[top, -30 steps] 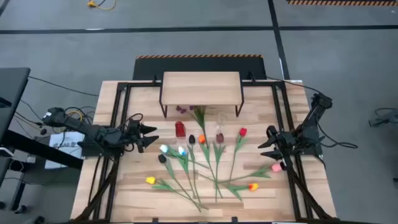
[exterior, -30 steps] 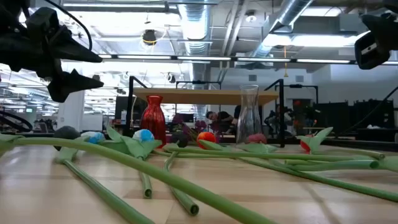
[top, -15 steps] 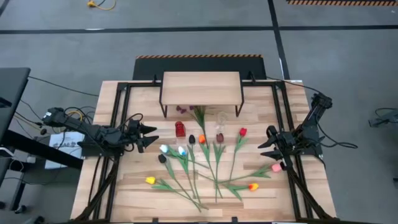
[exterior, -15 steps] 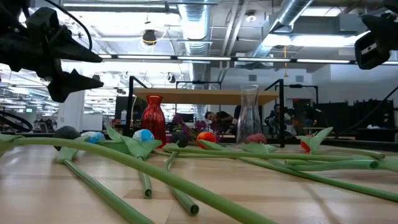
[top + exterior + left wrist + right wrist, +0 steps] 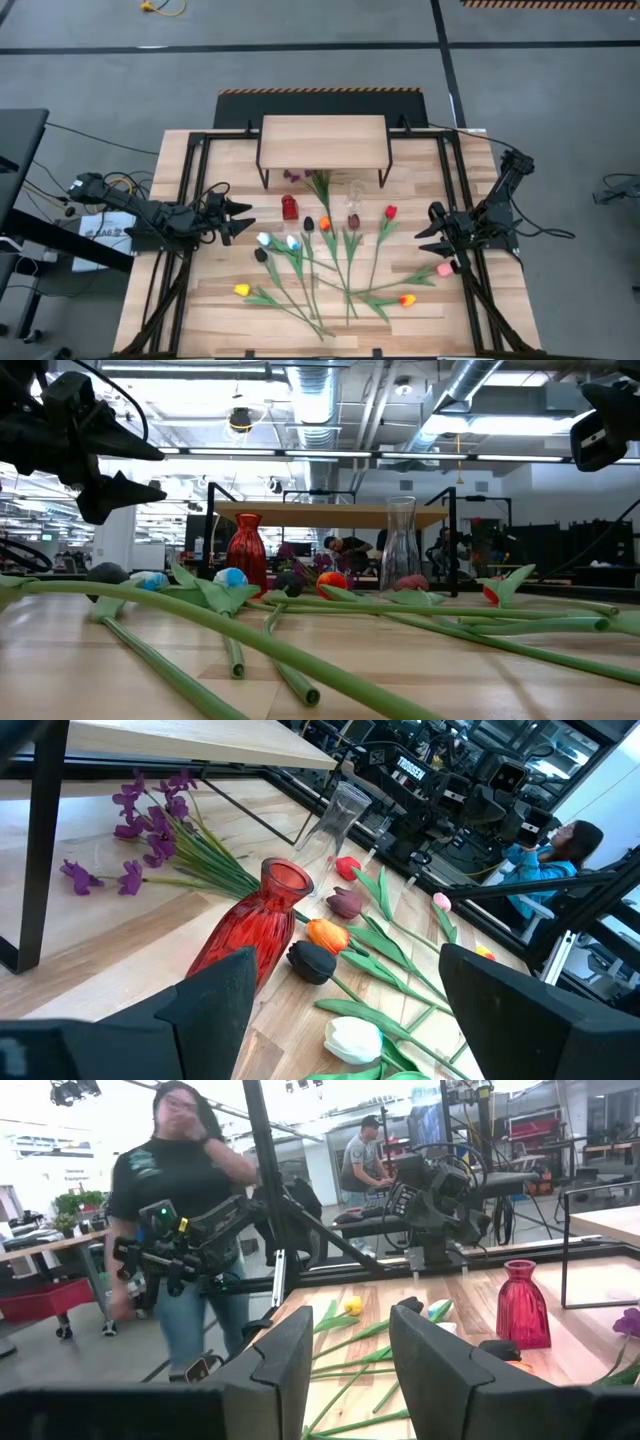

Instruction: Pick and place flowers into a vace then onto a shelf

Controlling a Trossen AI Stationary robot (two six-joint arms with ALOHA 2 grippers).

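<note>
Left gripper [image 5: 240, 220] hovers above the table's left side, fingers spread wide, empty, pointing toward the red vase [image 5: 290, 208]. Right gripper [image 5: 436, 236] hangs over the right side, fingers parted with a gap between them, holding nothing.

Flowers [image 5: 330, 265] lie loose on the table [image 5: 200, 310], stems fanned and crossing near the front edge, heads toward the vases. A pink head [image 5: 444, 269] sits just beside the right gripper. The purple sprig [image 5: 150, 830] lies partly under the shelf [image 5: 323, 142], which stands at the back edge.

Clear vase [image 5: 400, 545] stands upright right of the red one, both in front of the shelf and empty.

A person [image 5: 185, 1220] stands beyond the table.
</note>
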